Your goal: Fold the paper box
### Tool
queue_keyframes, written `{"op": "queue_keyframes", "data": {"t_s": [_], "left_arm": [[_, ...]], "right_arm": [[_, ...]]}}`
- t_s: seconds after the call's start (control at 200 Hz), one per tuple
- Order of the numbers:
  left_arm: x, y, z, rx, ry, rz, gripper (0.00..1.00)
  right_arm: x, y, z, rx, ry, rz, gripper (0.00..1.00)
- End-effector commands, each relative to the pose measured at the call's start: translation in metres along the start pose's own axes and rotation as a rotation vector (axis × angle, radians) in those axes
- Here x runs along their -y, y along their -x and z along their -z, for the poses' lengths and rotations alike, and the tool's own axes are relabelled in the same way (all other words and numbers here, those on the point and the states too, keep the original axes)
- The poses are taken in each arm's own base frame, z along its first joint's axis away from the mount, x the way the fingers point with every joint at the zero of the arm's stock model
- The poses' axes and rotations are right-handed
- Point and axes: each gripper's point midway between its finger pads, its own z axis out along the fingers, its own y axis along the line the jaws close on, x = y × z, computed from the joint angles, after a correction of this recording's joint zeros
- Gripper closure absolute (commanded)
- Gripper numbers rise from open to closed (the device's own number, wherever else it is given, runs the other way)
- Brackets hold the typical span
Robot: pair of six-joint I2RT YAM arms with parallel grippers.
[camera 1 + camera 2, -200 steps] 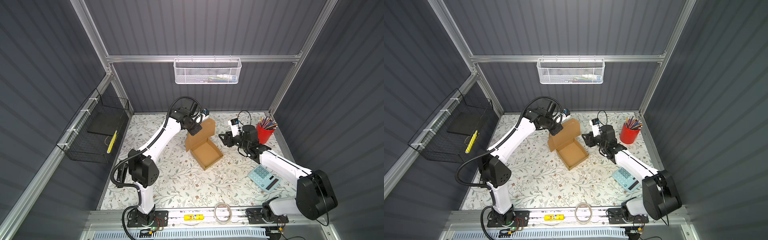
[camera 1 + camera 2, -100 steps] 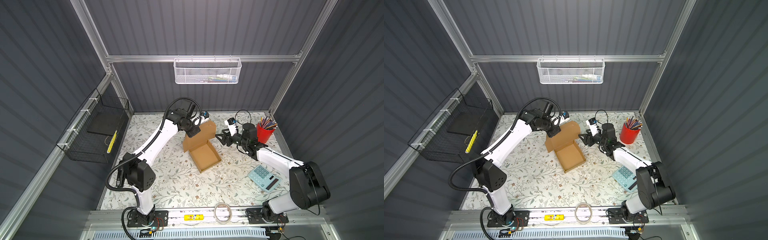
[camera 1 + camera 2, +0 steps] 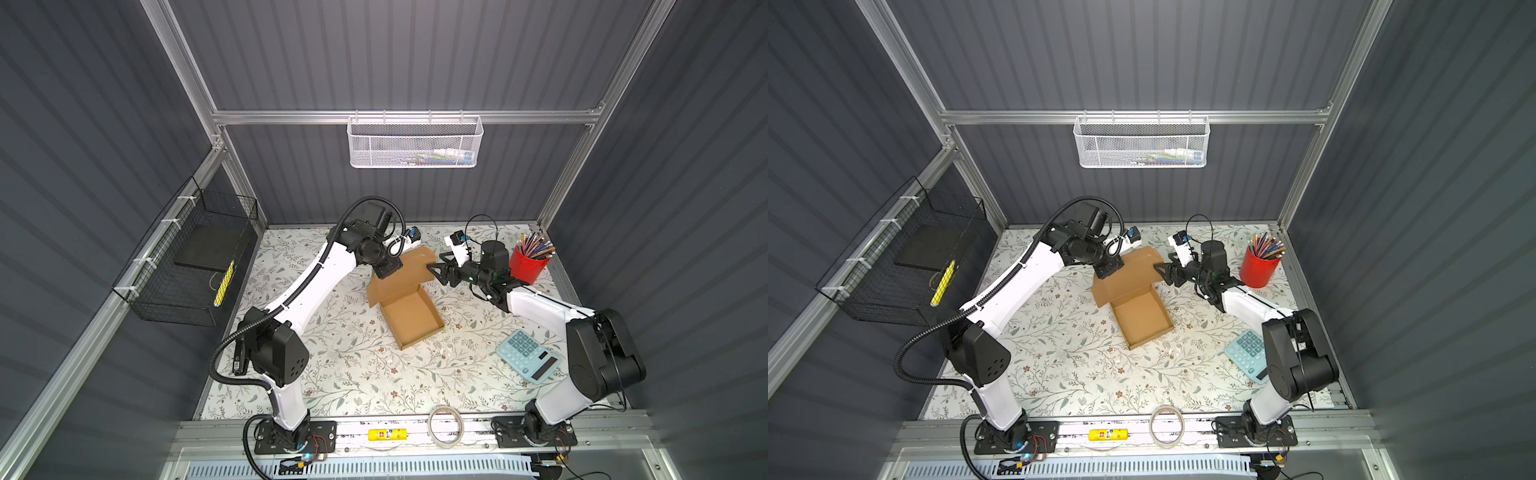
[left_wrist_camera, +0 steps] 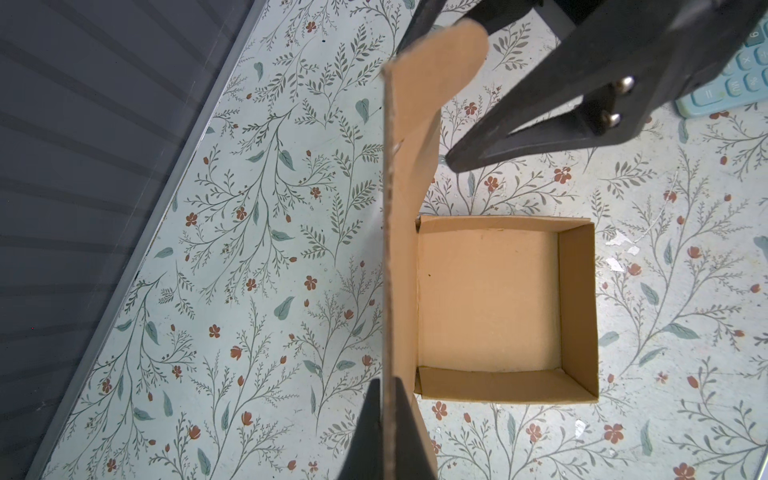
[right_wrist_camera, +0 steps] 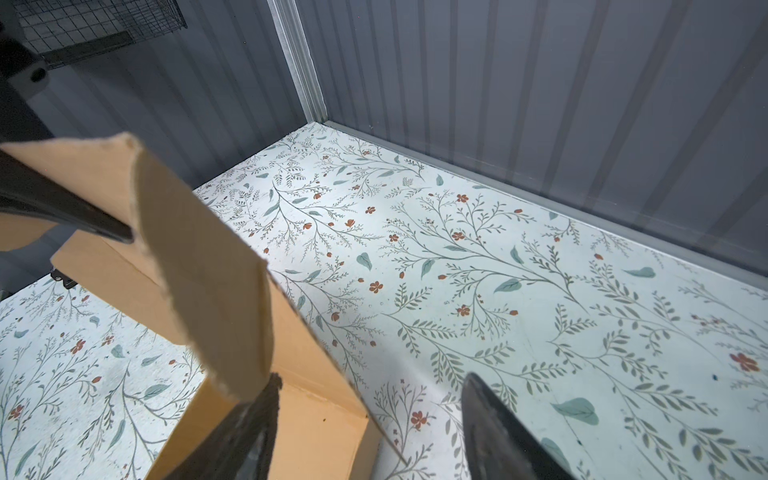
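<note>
Propping the lid (image 3: 409, 270) for folding.
The left tool (image 4: 388, 415) pinches the paper box (image 3: 411, 313) lid upright; the right tool (image 5: 372, 378), jaws apart, sits beside its side flap (image 5: 199, 270).

Floral table (image 3: 353, 365): paper box (image 3: 411, 316), calculator (image 3: 528, 359), cup (image 3: 525, 268)

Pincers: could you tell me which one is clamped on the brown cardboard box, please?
The left pincer, shut on the raised lid edge of the plain brown cardboard box; the right pincer stands open beside the lid.
</note>
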Motion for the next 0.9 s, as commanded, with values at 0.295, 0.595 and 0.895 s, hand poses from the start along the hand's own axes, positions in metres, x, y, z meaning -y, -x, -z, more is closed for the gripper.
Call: {"op": "queue_keyframes", "data": {"t_s": [0.295, 0.595, 0.895], "left_arm": [[0.004, 0.013, 0.003, 0.068, 0.000, -0.015, 1.00], [0.001, 0.020, 0.000, 0.092, 0.014, -0.005, 1.00], [-0.001, 0.023, -0.003, 0.101, 0.018, 0.003, 1.00]], "right_arm": [[-0.007, 0.007, -0.010, 0.024, 0.083, -0.003, 0.36], [-0.014, 0.002, -0.007, 0.021, 0.083, -0.010, 0.45], [-0.017, -0.005, -0.012, -0.001, 0.016, 0.028, 0.63]]}}
